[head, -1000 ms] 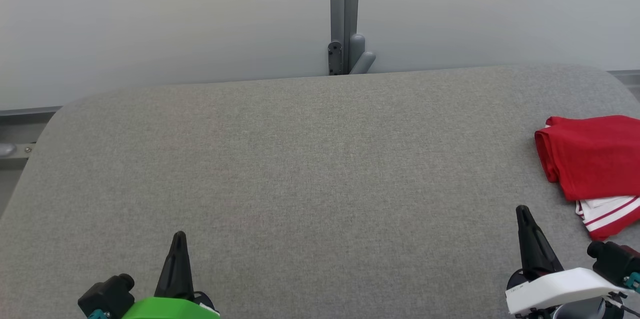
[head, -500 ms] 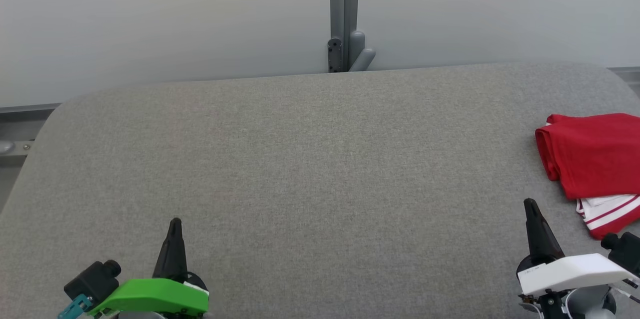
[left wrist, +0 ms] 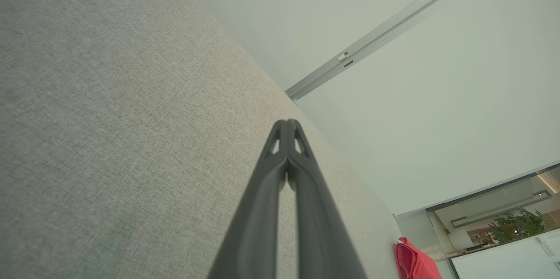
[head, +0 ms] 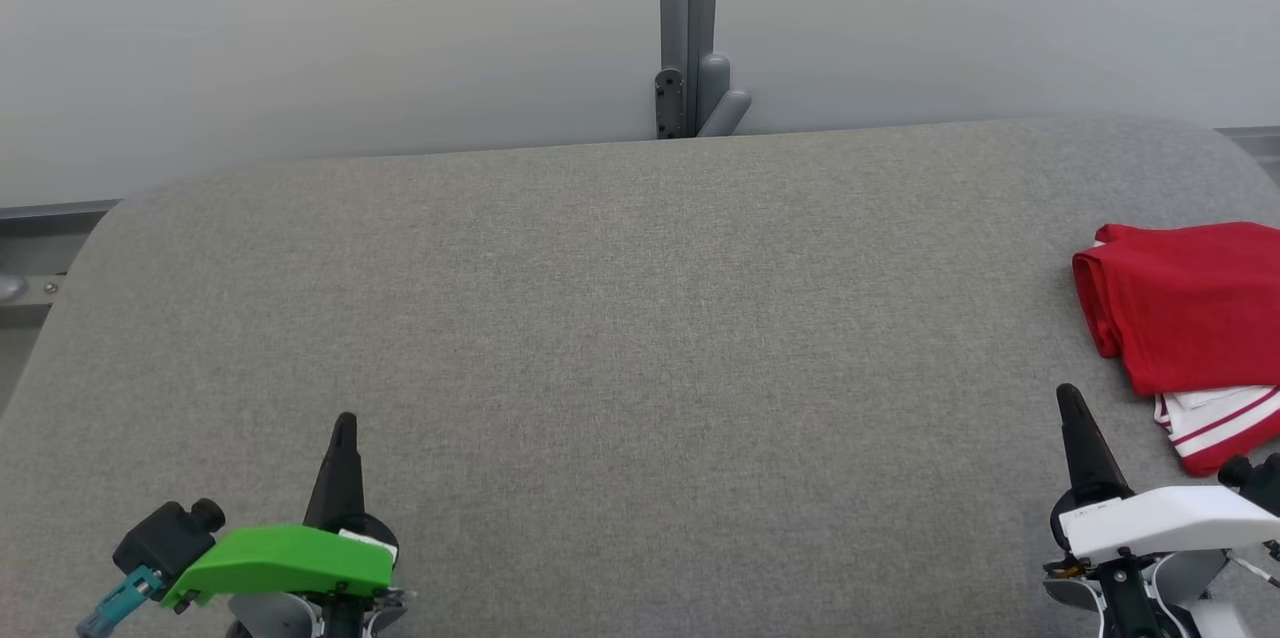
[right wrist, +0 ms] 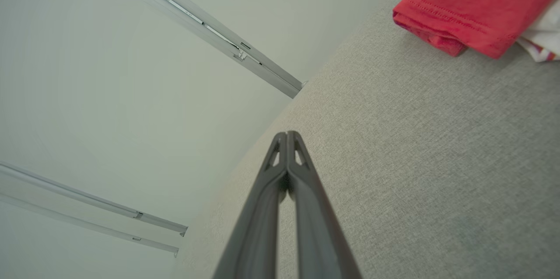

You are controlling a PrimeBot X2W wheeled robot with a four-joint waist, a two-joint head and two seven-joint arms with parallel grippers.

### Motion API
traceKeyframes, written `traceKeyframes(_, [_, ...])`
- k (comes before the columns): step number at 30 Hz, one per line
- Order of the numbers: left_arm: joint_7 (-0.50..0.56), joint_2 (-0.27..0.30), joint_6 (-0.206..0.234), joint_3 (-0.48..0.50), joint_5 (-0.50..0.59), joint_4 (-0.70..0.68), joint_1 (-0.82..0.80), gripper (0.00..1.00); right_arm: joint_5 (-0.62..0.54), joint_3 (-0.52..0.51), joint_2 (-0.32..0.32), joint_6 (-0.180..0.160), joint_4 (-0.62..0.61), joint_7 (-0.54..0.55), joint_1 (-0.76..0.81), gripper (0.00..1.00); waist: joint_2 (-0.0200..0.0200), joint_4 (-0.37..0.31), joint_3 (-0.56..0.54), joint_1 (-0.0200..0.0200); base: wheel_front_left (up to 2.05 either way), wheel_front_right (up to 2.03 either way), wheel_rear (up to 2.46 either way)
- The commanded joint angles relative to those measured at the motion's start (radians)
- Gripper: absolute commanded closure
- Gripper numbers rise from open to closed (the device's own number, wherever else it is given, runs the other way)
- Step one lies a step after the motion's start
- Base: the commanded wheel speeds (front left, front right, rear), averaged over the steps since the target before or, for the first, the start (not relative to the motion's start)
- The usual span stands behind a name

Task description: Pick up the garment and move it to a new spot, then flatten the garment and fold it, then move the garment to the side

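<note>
A folded red garment (head: 1190, 303) with a white, red-striped part at its near edge lies at the far right of the grey table (head: 620, 318), cut off by the frame. It also shows in the right wrist view as the garment (right wrist: 472, 3) at the top right, and as a small red corner (left wrist: 411, 261) in the left wrist view. My right gripper (head: 1068, 398) is shut and empty, just left of and nearer than the garment, apart from it. My left gripper (head: 345, 423) is shut and empty at the lower left, far from the garment.
A grey post with a bracket (head: 690, 48) stands behind the table's far edge against a pale wall. A metal rail (head: 30, 293) runs beside the table's left end. The table's rounded corners show at the far left and far right.
Both grippers have drawn a little further up the head view, with more of their green and white housings showing. The garment lies as before, apart from a slight shift of the whole picture.
</note>
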Motion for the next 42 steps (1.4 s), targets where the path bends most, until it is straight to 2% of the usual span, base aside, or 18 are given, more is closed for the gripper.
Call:
traceKeyframes(1, [0.009, 0.008, -0.009, 0.009, -0.041, 0.001, -0.036, 1.0, 0.041, -0.008, -0.007, 0.0, 0.0, 0.01, -0.028, 1.0, 0.0, 0.0, 0.001, 0.0, 0.0, 0.0, 0.0])
traceKeyframes(42, [0.102, 0.003, -0.059, 0.06, -0.416, 0.106, -0.165, 1.0, 0.438, -0.078, -0.006, 0.0, 0.097, 0.12, -0.124, 1.0, 0.0, 0.0, 0.024, 0.0, 0.0, 0.0, 0.0])
